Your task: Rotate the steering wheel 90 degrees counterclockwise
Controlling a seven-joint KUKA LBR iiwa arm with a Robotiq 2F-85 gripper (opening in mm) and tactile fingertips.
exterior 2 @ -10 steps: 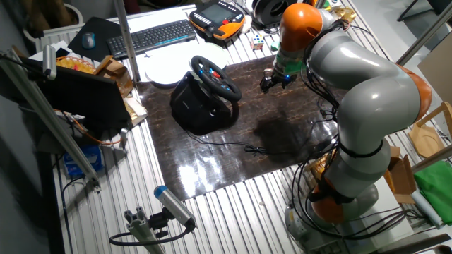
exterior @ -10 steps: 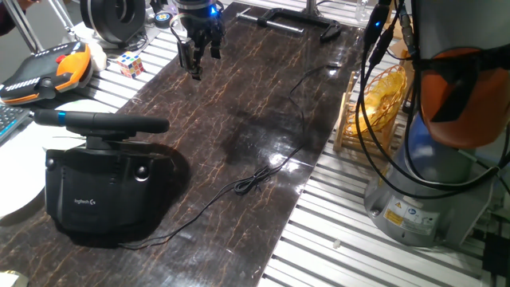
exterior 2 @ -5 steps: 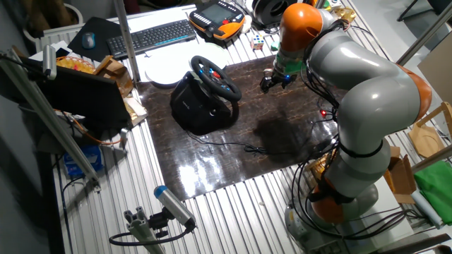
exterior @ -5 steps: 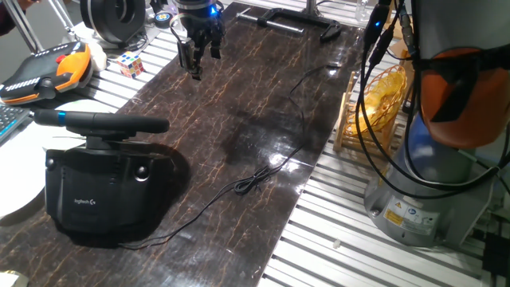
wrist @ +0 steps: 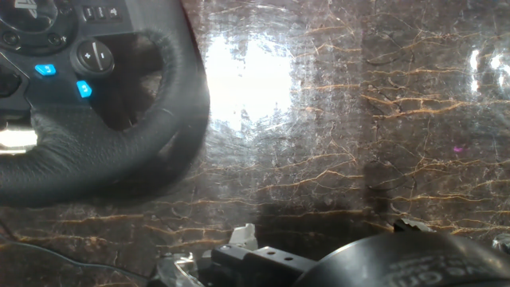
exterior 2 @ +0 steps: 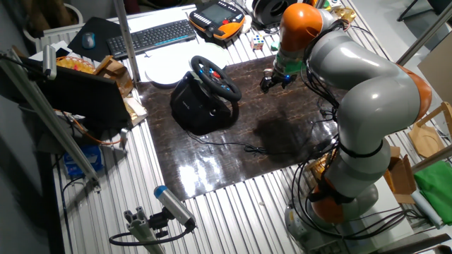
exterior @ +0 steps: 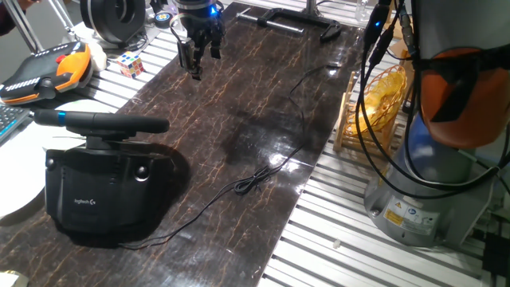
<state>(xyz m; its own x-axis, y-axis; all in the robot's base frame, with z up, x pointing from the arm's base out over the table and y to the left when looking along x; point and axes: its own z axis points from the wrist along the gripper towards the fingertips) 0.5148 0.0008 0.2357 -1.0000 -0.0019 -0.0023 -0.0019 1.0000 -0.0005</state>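
Note:
The steering wheel (exterior: pixel 100 122) is a black padded rim, seen edge-on, on a boxy black base (exterior: pixel 92 199) with a white logo at the near left of the dark marble table top. From the other side the steering wheel (exterior 2: pixel 215 77) faces the arm, with blue and red buttons on its hub. My gripper (exterior: pixel 197 57) hangs over the far end of the table, well away from the wheel, fingers apart and holding nothing. In the other fixed view the gripper (exterior 2: pixel 272 82) is right of the wheel. The hand view shows the steering wheel (wrist: pixel 151 151) rim at upper left; parts of my fingers are visible at the bottom edge there.
A thin black cable (exterior: pixel 263 171) runs across the marble from the base. An orange-and-black device (exterior: pixel 48 72), a colour cube (exterior: pixel 131 64) and a black spool (exterior: pixel 111 16) lie at the far left. A white plate (exterior 2: pixel 166 70), a keyboard (exterior 2: pixel 152 35) and a yellow wire basket (exterior: pixel 374 104) border the table.

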